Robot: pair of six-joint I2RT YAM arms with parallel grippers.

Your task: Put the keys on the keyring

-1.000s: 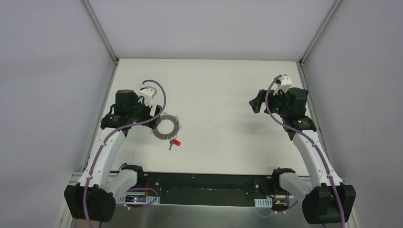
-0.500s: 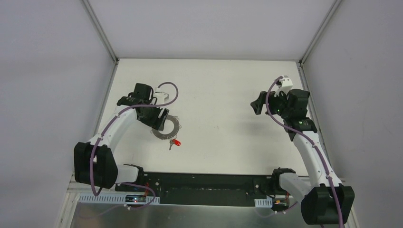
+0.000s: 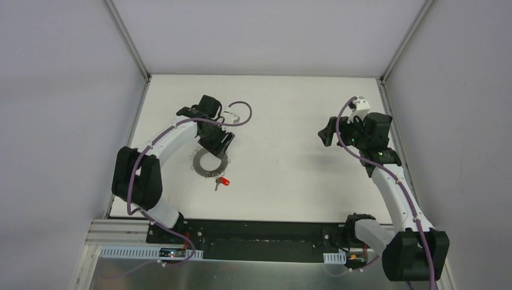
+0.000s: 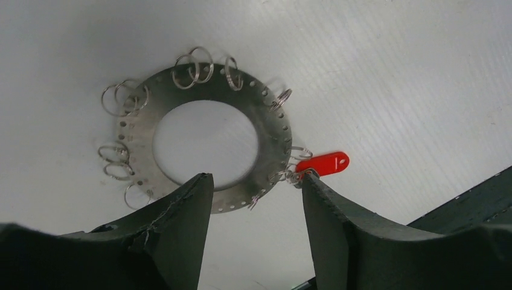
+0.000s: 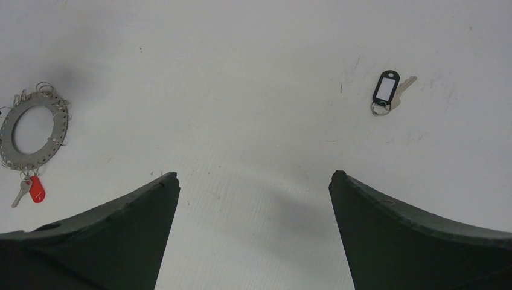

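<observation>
Left gripper (image 3: 221,142) now farther right, over keyring (image 4: 273,130); rim partly behind fingers (image 4: 181,229)

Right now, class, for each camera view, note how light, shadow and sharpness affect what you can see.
Top external: even, soft light, faint arm shadows on the table. Left wrist: keyring crisp with a dull sheen; fingers dark and featureless. Right wrist: black-tagged key small yet sharp; soft shadow patches on the table.

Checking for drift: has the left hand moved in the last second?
Yes. The left hand swung rightward, from left of the keyring to over its far edge.
</observation>
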